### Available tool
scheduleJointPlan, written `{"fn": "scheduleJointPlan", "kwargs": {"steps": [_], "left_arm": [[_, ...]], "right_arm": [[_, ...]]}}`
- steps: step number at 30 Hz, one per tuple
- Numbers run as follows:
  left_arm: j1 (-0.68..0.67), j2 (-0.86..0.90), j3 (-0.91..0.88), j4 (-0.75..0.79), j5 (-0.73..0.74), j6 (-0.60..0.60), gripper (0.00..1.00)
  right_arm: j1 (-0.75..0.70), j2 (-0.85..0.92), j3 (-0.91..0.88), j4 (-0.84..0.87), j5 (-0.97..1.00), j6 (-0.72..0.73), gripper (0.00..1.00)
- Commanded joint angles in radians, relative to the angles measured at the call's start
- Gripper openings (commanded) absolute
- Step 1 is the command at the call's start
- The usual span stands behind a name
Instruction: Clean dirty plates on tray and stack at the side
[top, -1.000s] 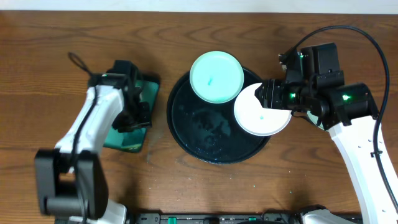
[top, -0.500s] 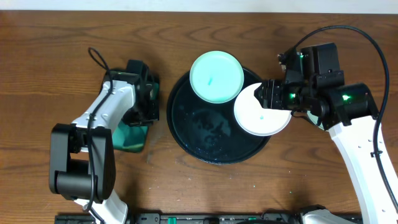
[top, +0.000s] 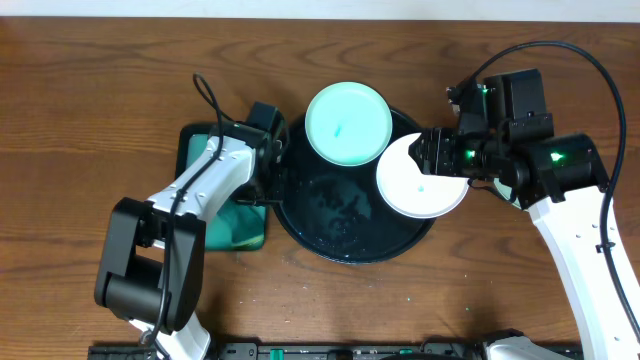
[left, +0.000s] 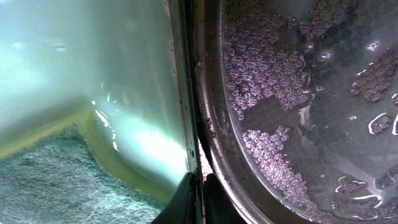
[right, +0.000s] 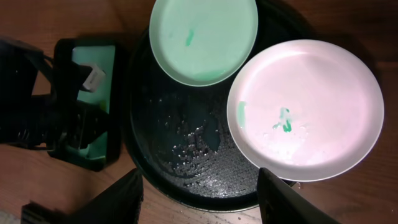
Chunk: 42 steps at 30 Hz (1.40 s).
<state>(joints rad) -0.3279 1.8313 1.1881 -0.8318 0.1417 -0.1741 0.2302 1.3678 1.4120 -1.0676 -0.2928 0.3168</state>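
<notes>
The left pincer (left: 200, 186) sits shut at the seam between teal tray (top: 200, 150) and black tray (top: 300, 215), the right pincer (right: 199, 186) hangs spread above the white plate (right: 311, 112) at frame right, so wiping probably needs light pressure lest the rim-perched plates tip.

A robotics laboratory bench is indicated. A wood-grain table (top: 80, 60) is viewed from a fixed overhead camera, and two white-and-black arms, a left arm (top: 190, 195) and a right arm (top: 580, 250), are mounted at its near edge beside a black rail (top: 330, 350). A loose black cable (top: 545, 42) and green status lights (top: 556, 155) are seen on the right arm. Dishware is laid out as test props: a wet tray (top: 320, 215), a mint-green plate (top: 347, 125) and a white plate (top: 425, 190).
</notes>
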Motion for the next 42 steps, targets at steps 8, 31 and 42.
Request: {"fn": "scheduleJointPlan", "kwargs": {"steps": [8,31,42], "left_arm": [[-0.022,-0.043,0.082,-0.101,0.031,-0.051,0.52],[0.076,-0.604,0.142,-0.342,-0.057,-0.063,0.80],[0.076,-0.601,0.142,-0.354,-0.119,-0.100,0.80]], "right_arm": [[-0.004,0.053,-0.002,-0.084,0.303,0.068,0.59],[-0.274,0.626,-0.008,0.038,0.161,-0.230,0.01],[-0.194,0.392,-0.009,-0.142,0.085,-0.247,0.01]]}}
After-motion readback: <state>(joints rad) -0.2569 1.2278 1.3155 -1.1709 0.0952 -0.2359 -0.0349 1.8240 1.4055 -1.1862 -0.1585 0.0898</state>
